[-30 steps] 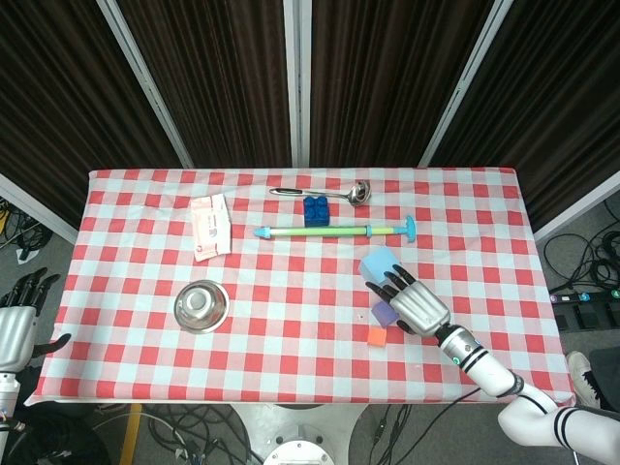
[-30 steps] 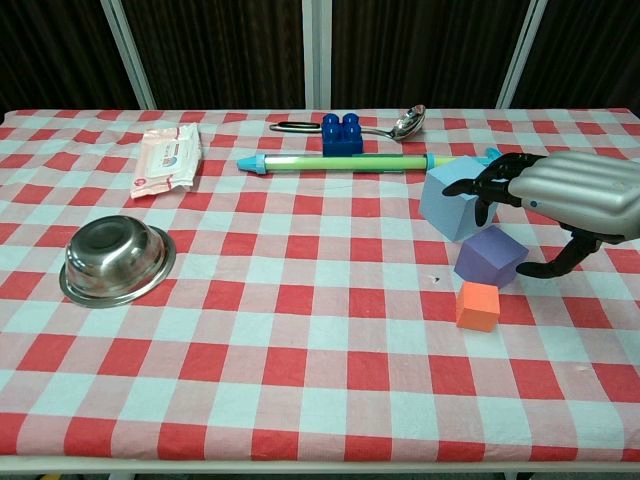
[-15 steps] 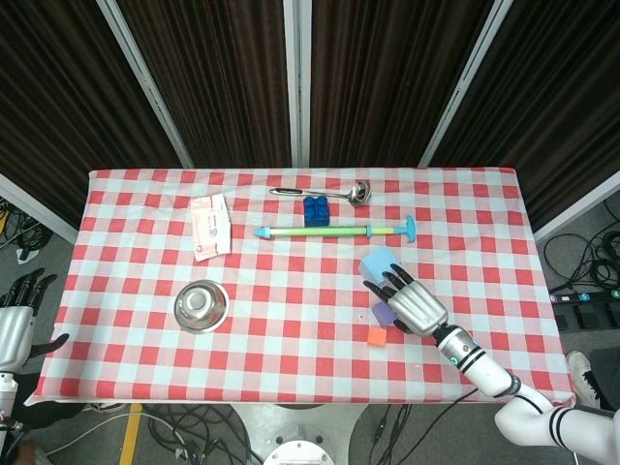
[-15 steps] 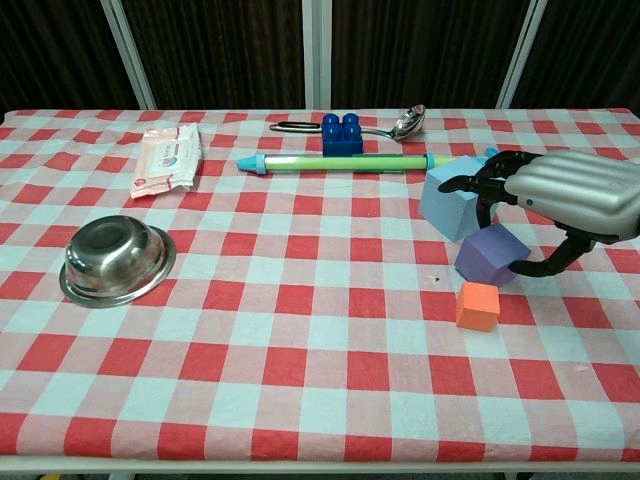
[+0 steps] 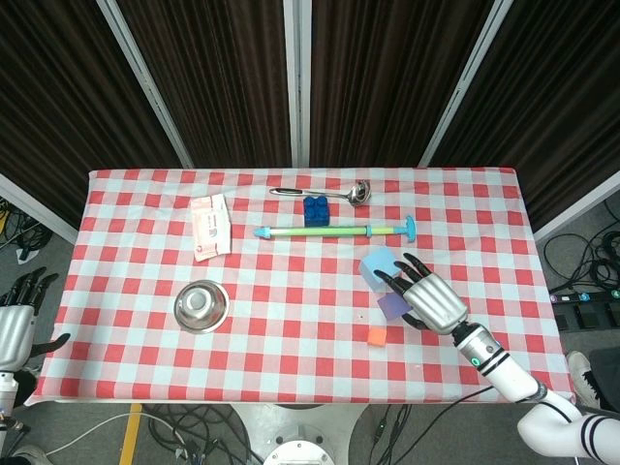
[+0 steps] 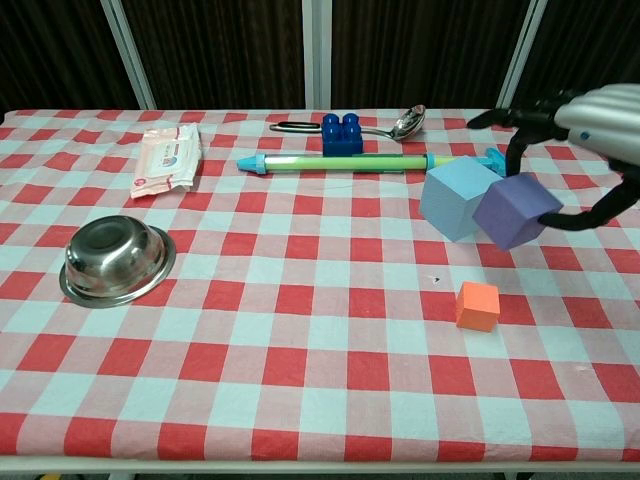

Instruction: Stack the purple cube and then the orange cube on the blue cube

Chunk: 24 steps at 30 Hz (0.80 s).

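My right hand (image 5: 433, 300) (image 6: 590, 130) pinches the purple cube (image 6: 515, 211) (image 5: 393, 306) between thumb and a finger and holds it above the cloth. The cube hangs just right of the light blue cube (image 6: 455, 198) (image 5: 379, 265), which rests on the table at the right. Nearer the front edge, the orange cube (image 6: 477, 306) (image 5: 376, 336) sits alone on the cloth. At the far left edge of the head view, off the table, my left hand (image 5: 17, 320) holds nothing, its fingers apart.
A steel bowl (image 6: 116, 261) stands at the left. A wipes packet (image 6: 166, 158) lies at the back left. Behind the cubes lie a long green and blue tube (image 6: 362, 161), a dark blue toy brick (image 6: 340, 135) and a steel ladle (image 6: 385, 126).
My right hand has taken hold of the purple cube and lifted it off the cloth, up and to the right. The orange and blue cubes have not moved.
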Tool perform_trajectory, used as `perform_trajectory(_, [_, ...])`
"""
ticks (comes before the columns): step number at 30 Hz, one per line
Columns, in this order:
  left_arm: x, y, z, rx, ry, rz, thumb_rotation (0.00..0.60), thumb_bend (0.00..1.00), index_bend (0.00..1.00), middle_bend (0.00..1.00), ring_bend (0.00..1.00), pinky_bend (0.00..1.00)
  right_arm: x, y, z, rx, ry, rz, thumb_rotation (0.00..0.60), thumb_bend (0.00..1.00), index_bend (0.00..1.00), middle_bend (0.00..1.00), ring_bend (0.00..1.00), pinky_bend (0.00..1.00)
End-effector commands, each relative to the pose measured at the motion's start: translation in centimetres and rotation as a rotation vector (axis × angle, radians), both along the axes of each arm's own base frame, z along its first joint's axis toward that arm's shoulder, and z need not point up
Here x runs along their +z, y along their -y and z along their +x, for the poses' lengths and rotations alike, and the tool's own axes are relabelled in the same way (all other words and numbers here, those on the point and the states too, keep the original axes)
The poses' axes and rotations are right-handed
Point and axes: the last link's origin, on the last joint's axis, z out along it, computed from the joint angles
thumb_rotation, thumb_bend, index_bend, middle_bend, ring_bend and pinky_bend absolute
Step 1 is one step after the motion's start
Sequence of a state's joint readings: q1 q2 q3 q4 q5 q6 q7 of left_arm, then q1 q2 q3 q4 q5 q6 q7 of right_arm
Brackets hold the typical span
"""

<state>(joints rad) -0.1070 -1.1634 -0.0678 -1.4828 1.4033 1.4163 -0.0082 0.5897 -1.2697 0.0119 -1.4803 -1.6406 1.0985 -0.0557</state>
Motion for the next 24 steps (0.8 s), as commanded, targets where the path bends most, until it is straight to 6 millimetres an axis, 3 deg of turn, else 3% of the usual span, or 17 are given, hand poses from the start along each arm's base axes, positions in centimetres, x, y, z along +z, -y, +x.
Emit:
perform_trajectory(1, [0.0, -0.1, 0.1, -0.001, 0.003, -0.001, 0.6, 0.08, 0.21, 0.19, 0.12, 0.28, 3.6, 1.1, 1.0, -0.01, 0.033, -0.057, 0.6, 0.24, 0.0, 0.43, 0.1, 0.0])
perform_trajectory(6, [-0.2, -0.2, 0.4, -0.007, 0.0, -0.01, 0.6, 0.08, 0.21, 0.19, 0.12, 0.28, 5.9, 3.2, 1.6, 0.028, -0.042, -0.079, 0.6, 0.25, 0.0, 0.43, 0.1, 0.0])
perform_trajectory(9, [-0.2, -0.2, 0.5, -0.007, 0.001, -0.01, 0.6, 0.08, 0.21, 0.19, 0.12, 0.28, 6.2, 4.8, 1.8, 0.031, -0.051, -0.042, 0.6, 0.26, 0.0, 0.43, 0.11, 0.0])
perform_trajectory(15, [-0.3, -0.4, 0.5, -0.002, -0.003, -0.012, 0.6, 0.08, 0.21, 0.19, 0.12, 0.28, 5.4, 7.1, 2.3, 0.075, -0.073, 0.025, 0.6, 0.26, 0.0, 0.43, 0.11, 0.0])
perform_trajectory(24, [-0.2, -0.8, 0.1, 0.012, -0.007, -0.007, 0.6, 0.08, 0.21, 0.19, 0.12, 0.28, 3.6, 9.1, 1.9, 0.084, -0.11, 0.086, 0.6, 0.25, 0.0, 0.43, 0.11, 0.01])
